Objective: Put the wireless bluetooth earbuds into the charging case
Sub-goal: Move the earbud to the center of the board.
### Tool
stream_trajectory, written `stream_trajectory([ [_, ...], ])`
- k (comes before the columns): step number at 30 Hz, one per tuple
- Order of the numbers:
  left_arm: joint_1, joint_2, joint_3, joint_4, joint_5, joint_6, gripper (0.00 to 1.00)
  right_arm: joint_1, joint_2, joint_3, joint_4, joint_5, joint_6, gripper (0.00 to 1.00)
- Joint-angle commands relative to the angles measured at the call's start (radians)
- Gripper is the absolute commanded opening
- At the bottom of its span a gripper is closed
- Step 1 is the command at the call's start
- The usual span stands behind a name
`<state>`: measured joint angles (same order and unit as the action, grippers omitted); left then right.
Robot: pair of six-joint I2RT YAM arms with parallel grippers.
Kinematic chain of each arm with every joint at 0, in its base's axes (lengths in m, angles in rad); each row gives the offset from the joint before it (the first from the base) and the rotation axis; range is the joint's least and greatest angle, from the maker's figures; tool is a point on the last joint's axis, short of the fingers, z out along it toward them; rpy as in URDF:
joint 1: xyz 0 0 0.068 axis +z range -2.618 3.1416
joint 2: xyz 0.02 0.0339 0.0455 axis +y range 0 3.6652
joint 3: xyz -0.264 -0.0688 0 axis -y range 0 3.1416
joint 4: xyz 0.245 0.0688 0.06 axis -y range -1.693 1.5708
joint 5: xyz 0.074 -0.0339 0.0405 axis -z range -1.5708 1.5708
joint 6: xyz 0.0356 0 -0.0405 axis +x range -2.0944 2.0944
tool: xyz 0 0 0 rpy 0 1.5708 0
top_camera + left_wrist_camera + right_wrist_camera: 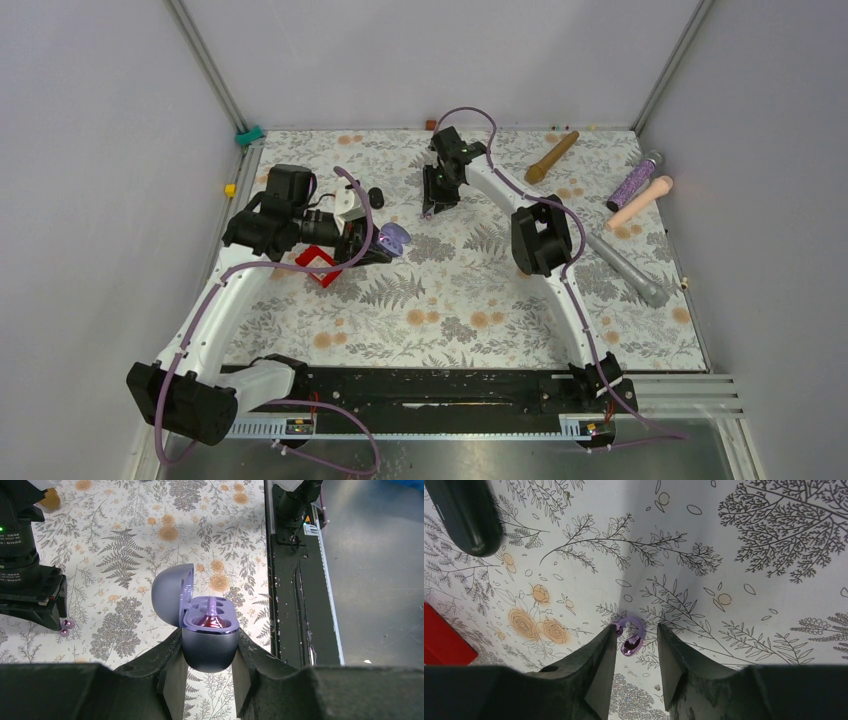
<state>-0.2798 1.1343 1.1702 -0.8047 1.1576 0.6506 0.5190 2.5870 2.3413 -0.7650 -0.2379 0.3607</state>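
My left gripper (388, 245) is shut on the pale purple charging case (209, 647) and holds it above the table with its lid (171, 593) open. One shiny purple earbud (214, 622) sits in the case's near well. My right gripper (636, 632) is open and down at the table, its fingertips on either side of a second purple earbud (630, 639) lying on the floral cloth. That earbud also shows in the left wrist view (66, 626), under the right gripper (35, 595). The black earbuds are not in view.
A black oval case (376, 197) lies left of the right gripper (432, 208) and also shows in the right wrist view (466, 515). A red tray (318, 263) sits under the left arm. A wooden handle (551, 157), a glittery tube (634, 180), a pink handle (640, 202) and a grey rod (625, 265) lie at the right.
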Motion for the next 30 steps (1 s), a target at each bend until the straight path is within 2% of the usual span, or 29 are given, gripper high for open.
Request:
stream_trajectory([
  [1, 0.007, -0.002, 0.043, 0.003, 0.057, 0.027, 0.00, 0.003, -0.037, -0.034, -0.016, -0.020, 0.021, 0.42],
  [25, 0.009, -0.018, 0.042, 0.004, 0.063, 0.028, 0.00, 0.053, -0.073, -0.098, -0.013, -0.046, 0.024, 0.38],
  [30, 0.008, -0.019, 0.042, 0.003, 0.064, 0.029, 0.00, 0.054, -0.087, -0.108, -0.014, -0.030, 0.015, 0.29],
])
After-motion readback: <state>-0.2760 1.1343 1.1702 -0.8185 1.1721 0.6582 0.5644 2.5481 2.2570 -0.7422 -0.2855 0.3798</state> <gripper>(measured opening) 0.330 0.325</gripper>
